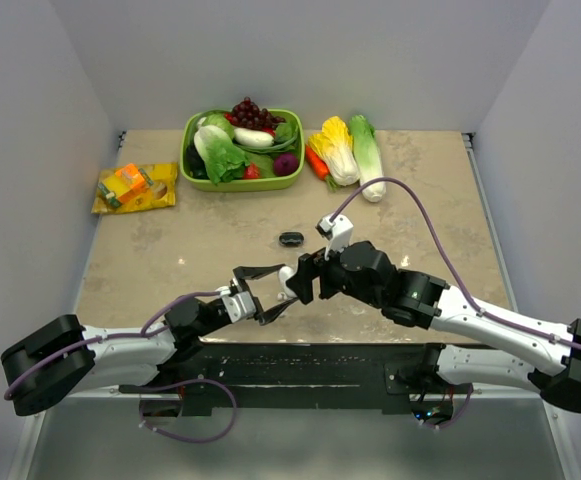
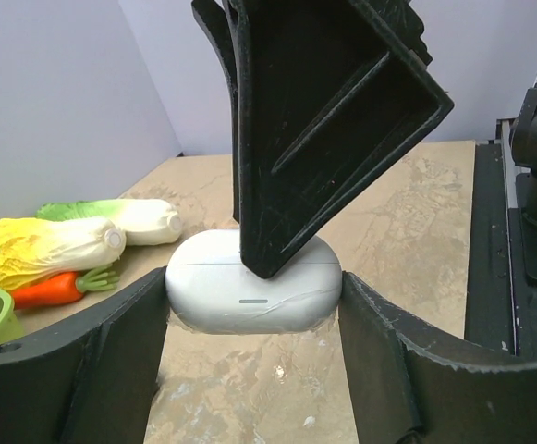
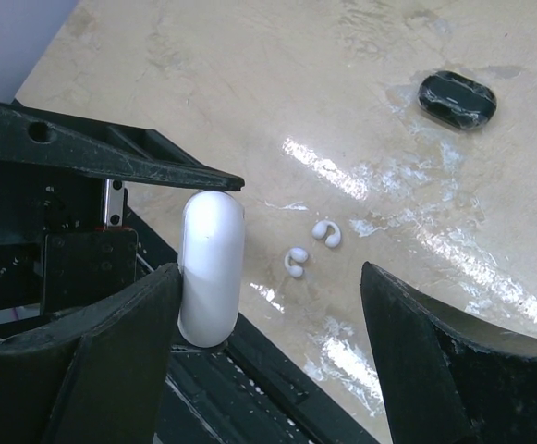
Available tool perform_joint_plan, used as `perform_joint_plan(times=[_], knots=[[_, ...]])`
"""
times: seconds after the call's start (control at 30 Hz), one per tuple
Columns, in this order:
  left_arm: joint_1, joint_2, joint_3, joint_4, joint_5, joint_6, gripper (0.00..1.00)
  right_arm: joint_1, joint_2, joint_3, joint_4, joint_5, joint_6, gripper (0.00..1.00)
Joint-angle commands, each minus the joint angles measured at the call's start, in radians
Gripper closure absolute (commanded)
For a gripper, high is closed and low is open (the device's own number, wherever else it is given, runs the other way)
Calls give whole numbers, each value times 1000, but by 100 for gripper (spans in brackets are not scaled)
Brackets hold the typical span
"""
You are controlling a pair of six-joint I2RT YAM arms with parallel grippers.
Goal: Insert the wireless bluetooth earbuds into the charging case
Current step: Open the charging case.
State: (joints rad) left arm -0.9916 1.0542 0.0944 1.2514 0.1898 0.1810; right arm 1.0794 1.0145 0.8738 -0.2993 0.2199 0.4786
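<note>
My left gripper [image 2: 254, 310] is shut on the white charging case [image 2: 254, 282], with one finger on each end and the lid closed. In the top view the case [image 1: 287, 281] hangs near the table's front edge, between the two grippers. My right gripper [image 3: 270, 277] is open, and one of its fingers [image 2: 323, 120] rests against the case's lid. Two white earbuds [image 3: 326, 233] [image 3: 295, 263] lie loose on the table below the white case [image 3: 211, 268]. No black earbuds show.
A closed black case [image 1: 291, 238] [image 3: 457, 99] lies mid-table. At the back are a green basket [image 1: 243, 185] of toy vegetables, cabbages and a carrot [image 1: 342, 152], and a snack packet [image 1: 135, 187]. A black base plate [image 1: 300, 365] runs along the front edge.
</note>
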Motion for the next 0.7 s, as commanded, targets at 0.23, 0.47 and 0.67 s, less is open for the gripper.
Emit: perform_joint_plan(times=[0.23, 0.47, 0.67], knots=[[-7, -8, 19, 204, -1, 32, 100, -33, -63, -15, -14, 75, 5, 22], [-7, -8, 21, 204, -9, 32, 100, -33, -136, -52, 100, -29, 6, 29], [-7, -6, 22, 218, 0, 26, 100, -39, -94, -39, 123, -60, 15, 38]])
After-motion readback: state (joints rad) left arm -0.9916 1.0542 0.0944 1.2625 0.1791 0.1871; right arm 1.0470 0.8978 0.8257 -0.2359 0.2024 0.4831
